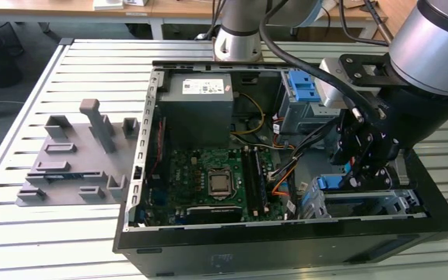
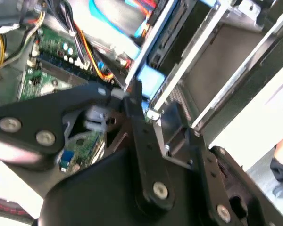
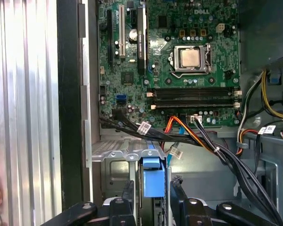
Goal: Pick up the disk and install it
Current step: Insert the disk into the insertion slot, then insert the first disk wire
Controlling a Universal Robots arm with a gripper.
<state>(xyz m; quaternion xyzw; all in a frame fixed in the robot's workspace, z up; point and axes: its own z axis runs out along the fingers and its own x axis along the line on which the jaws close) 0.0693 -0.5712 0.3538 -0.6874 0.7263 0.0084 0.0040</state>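
I see the end effector (image 3: 152, 184) part open around the disk (image 3: 151, 170), fingers (image 3: 128, 195) on either side. Disk stands on edge in the metal drive cage (image 3: 114, 157), in a corner of the open computer case (image 1: 232, 251), near the motherboard (image 3: 179, 70). Case sits on the table (image 1: 68, 233).

disk (image 3: 151, 174) blue-bracketed, in grey drive cage (image 3: 114, 160); gripper (image 3: 152, 190) at it | orange-black cables (image 3: 198, 136) between cage and motherboard (image 3: 179, 37)

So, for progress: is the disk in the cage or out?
Partly in: the disk stands within the drive cage slot, blue end showing; depth unclear.
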